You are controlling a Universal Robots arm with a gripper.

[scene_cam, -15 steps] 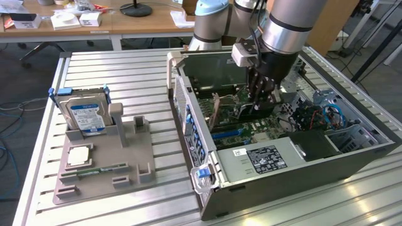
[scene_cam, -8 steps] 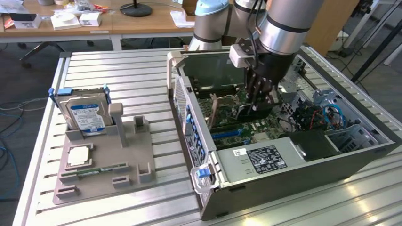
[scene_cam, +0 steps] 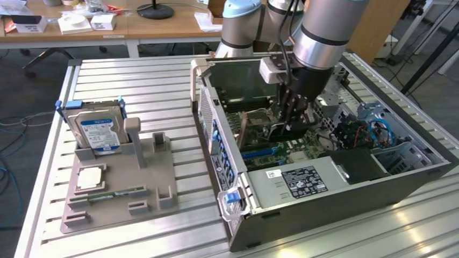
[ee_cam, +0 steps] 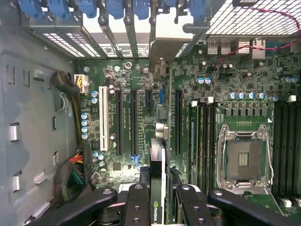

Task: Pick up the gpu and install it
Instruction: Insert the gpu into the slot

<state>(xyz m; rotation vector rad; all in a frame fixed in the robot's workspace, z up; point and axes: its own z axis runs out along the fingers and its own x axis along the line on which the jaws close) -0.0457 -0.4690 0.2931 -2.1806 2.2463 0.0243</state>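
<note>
Case: the open grey metal computer tower (scene_cam: 337, 209) lies on its side on the slatted aluminium table (scene_cam: 136, 80); I am reaching down into it.
Motherboard: the green circuit board (ee_cam: 244, 80) spreads beneath my fingers, its long black expansion slots (ee_cam: 133, 122) running away from them and the empty silver processor socket (ee_cam: 244, 157) off to one side.
Holder: the grey moulded parts tray (scene_cam: 118, 185) sits well apart from me, outside the case, with the silver hard drive with a blue-white label (scene_cam: 99, 131) standing in it.
Card: the gpu (ee_cam: 157, 174), a thin dark circuit card seen edge-on with a pale metal strip, stands upright between my fingers, its lower edge close over the slots (whether it has entered one I cannot tell).
Gripper: my black gripper (ee_cam: 157, 202) is clamped on the card's upper edge, fingers (ee_cam: 136, 207) pressing on both faces.
Handling: I judge it light, stiff and fragile; the flat faces near the top edge are the place to pinch, clear of the contacts, and it must stay square to the slot or it may bind.
</note>
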